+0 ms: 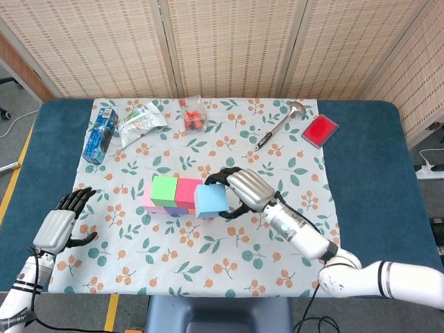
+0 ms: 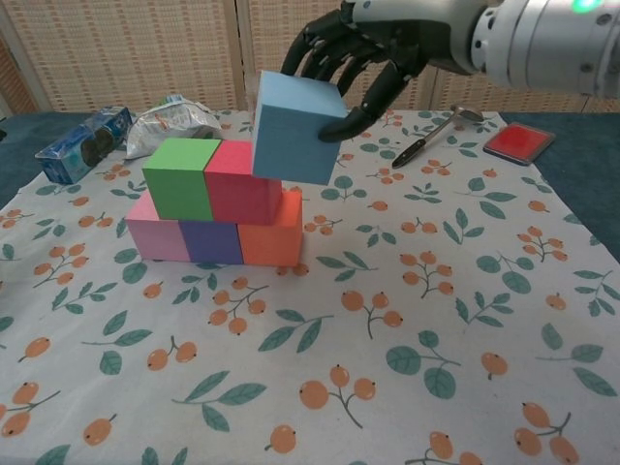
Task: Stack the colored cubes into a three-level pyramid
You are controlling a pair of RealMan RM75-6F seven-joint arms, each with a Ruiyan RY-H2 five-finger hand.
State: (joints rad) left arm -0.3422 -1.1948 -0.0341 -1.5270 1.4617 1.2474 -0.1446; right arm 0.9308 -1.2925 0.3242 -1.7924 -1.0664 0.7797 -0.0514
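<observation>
right hand – dark fingers clamped on smooth light-blue cube, held tilted in air | beside matte red cube | left hand – fingers apart, holds nothing

Sitting mid floral tablecloth, in a row left to right: pink foam cube, purple foam cube, orange foam cube, all touching. Riding on top of that row: green foam cube on the left, red foam cube right beside it.

Hanging tilted just above the right end of the stack: light blue foam cube, being held by the right hand.

Lying along the far edge, left to right: blue packet, silver pouch, clear bag of red bits, metal ladle, flat red box.

Held above the near left edge of the cloth: left hand, holding nothing.
</observation>
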